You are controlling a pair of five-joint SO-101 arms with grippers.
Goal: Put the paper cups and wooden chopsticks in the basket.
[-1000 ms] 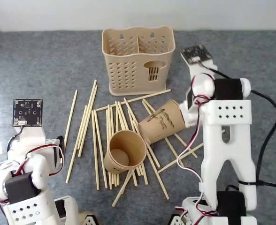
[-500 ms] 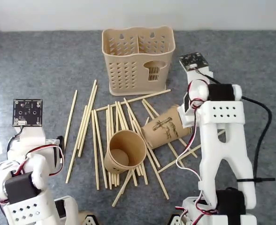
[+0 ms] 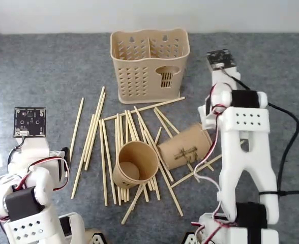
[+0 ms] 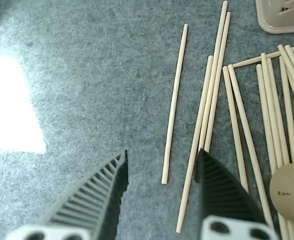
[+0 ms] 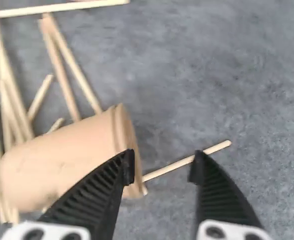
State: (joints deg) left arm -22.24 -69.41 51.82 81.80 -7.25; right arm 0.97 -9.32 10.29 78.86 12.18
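Paper cup (image 3: 185, 147), lying sideways on wooden chopsticks (image 3: 120, 132) at 5 o'clock from the basket (image 3: 139, 76), is met at its end by the empty, spread right gripper (image 5: 159, 160); the wall should be pinched squarely.

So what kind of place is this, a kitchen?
Probably not a kitchen, more likely a robot practice table. A left arm and a right arm sit at a grey, felt-like table. Chopsticks and cups lie scattered on it near a basket, as if laid out for sorting.
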